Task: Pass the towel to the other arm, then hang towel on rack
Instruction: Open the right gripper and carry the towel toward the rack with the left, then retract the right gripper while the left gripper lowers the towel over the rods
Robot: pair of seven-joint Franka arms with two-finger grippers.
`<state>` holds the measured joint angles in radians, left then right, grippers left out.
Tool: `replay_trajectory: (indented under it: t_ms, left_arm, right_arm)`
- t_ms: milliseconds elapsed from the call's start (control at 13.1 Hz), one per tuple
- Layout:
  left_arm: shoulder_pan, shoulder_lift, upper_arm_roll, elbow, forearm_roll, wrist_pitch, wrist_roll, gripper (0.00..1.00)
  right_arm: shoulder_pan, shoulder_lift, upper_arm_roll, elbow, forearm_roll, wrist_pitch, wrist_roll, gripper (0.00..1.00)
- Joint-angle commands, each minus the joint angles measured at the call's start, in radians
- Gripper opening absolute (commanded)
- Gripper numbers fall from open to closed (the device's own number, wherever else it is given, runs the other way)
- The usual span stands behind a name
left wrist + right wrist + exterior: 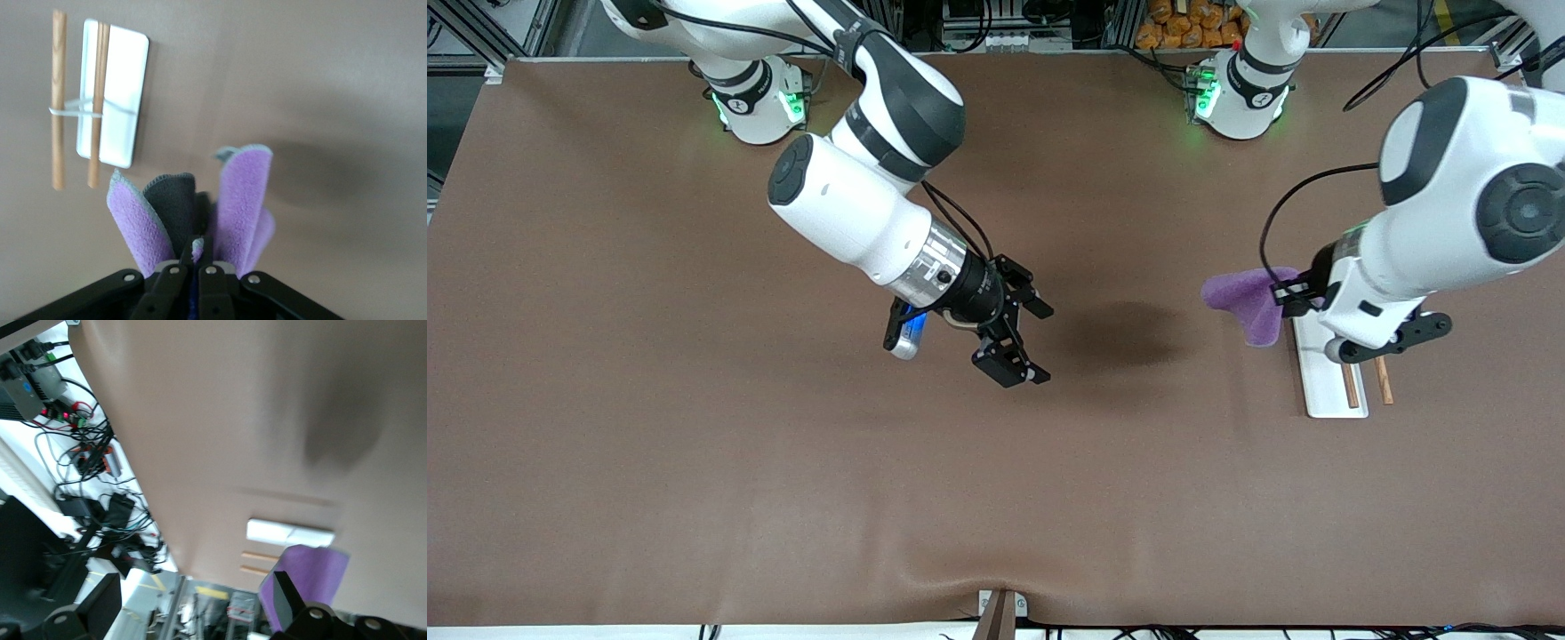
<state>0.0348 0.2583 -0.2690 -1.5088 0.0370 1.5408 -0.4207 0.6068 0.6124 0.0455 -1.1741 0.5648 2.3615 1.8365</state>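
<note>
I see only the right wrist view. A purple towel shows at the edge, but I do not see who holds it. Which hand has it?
Observer: The left hand, shut on the towel.
Operator: Where is it?
Observer: In the air beside the rack, at the left arm's end of the table.
Operator: And my right hand?
Observer: The right hand is open and empty, over the middle of the table.

Towel: purple fuzzy face, grey reverse, pale grey edging.
Rack: white base plate, two light-brown wooden rods, pale wire.
Surface: plain matte brown, no pattern.
Left gripper: black.
Right gripper: black; arm white, dark grey joints, silver wrist ring.
</note>
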Motion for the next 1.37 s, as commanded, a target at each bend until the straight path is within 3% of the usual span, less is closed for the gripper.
replay_trajectory:
  t_ms: [0,457,685,913,1142,1294]
  left_arm:
    - [0.017,-0.054,-0.010,-0.056,0.087,-0.001,0.169,0.00]
    - [0.026,-0.086,-0.019,-0.120,0.141,0.083,0.354,0.00]
    - [0.082,-0.148,-0.021,-0.259,0.141,0.243,0.499,0.00]
    - [0.099,-0.191,-0.021,-0.384,0.138,0.385,0.559,0.00]
    - [0.122,-0.183,-0.019,-0.415,0.138,0.470,0.634,0.00]
    - [0.155,-0.172,-0.019,-0.442,0.138,0.536,0.715,0.00]
  right_arm:
    - [-0.033,-0.028,0.008,0.002,-0.014,-0.132,-0.165,1.00]
    - [-0.148,-0.108,0.005,0.002,-0.035,-0.419,-0.422,1.00]
    - [-0.215,-0.164,0.007,0.002,-0.190,-0.566,-0.619,1.00]
    - [-0.310,-0.194,0.005,0.001,-0.230,-0.710,-0.886,1.00]
    - [-0.390,-0.221,0.007,-0.004,-0.383,-0.818,-1.203,1.00]
    - [-0.453,-0.235,0.007,-0.012,-0.439,-0.850,-1.412,1.00]
